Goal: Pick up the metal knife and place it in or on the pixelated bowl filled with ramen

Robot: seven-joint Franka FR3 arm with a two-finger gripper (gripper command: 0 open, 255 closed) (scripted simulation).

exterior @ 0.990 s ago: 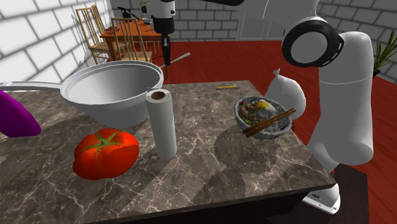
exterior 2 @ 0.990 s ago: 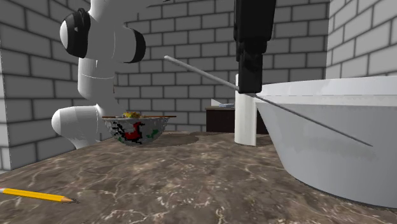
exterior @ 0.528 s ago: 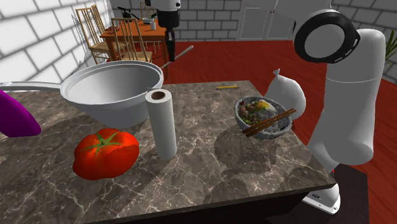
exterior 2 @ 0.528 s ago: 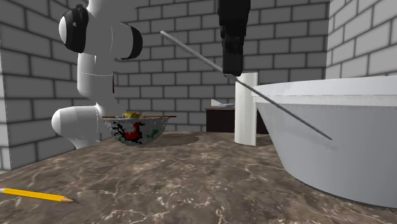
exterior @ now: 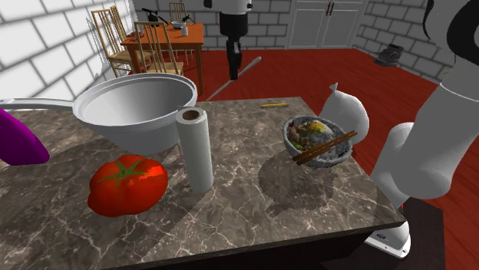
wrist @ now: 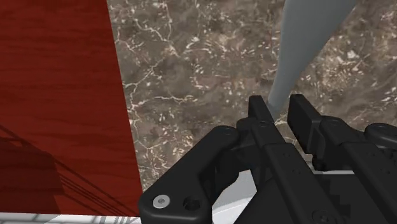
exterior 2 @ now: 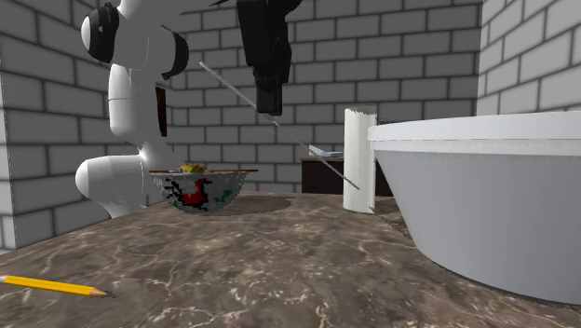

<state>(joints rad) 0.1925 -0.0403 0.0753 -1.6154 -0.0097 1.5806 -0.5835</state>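
high over the edge of the table (exterior: 230, 222), jaws clasp the knife (exterior: 251, 64).

Your count: mostly singles.
You have one knife (exterior: 219, 90), one ramen bowl (exterior 2: 197, 194), two chopsticks (exterior: 326, 147), one white pan (exterior: 138, 130), one paper roll (exterior: 196, 149), one tomato (exterior: 127, 185), one pencil (exterior: 274, 105), one purple vegetable (exterior: 19, 142); three chairs (exterior: 117, 55) stand far off.
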